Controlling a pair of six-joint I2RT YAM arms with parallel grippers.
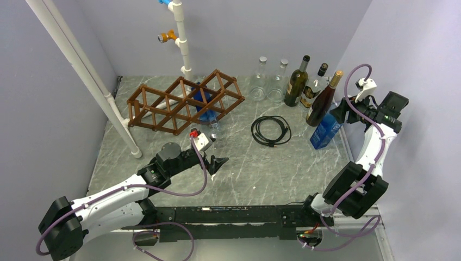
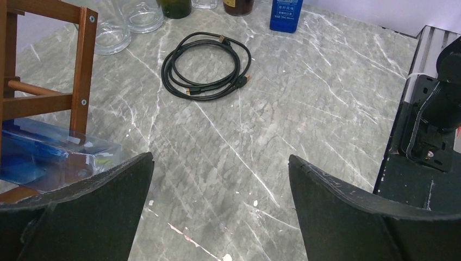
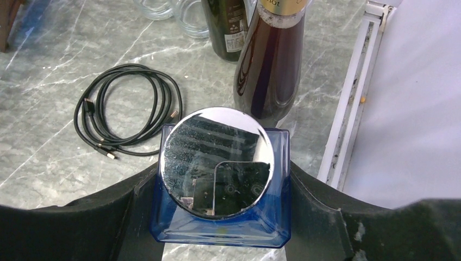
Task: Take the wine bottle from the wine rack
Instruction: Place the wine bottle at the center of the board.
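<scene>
The left gripper (image 1: 218, 164) is seen spread wide and empty, held well above the marble-patterned table (image 1: 244, 174) just short of the wine rack (image 1: 163, 106). The wine bottle (image 1: 208, 109), of clear blue glass, is lodged in a cell toward the rack's right end. Its long axis is laid roughly from the back wall toward the arms, and its near end is pushed out of the rack's front face toward this gripper. In the left wrist view the blue glass is caught at the lower left, just beside the left finger and beneath a wooden upright. The bottle is therefore judged to lie ahead of the open jaws and a little to their left, so a short move to the left appears to be called for. The left arm is clearly the nearer.

The right gripper (image 3: 224, 171) is closed around a blue square bottle (image 1: 325, 131) with a mirrored cap at the table's right edge, well apart from the rack. A coiled black cable (image 1: 271, 130) is left between the two arms, and a row of glass bottles (image 1: 297, 81) is lined along the back.
</scene>
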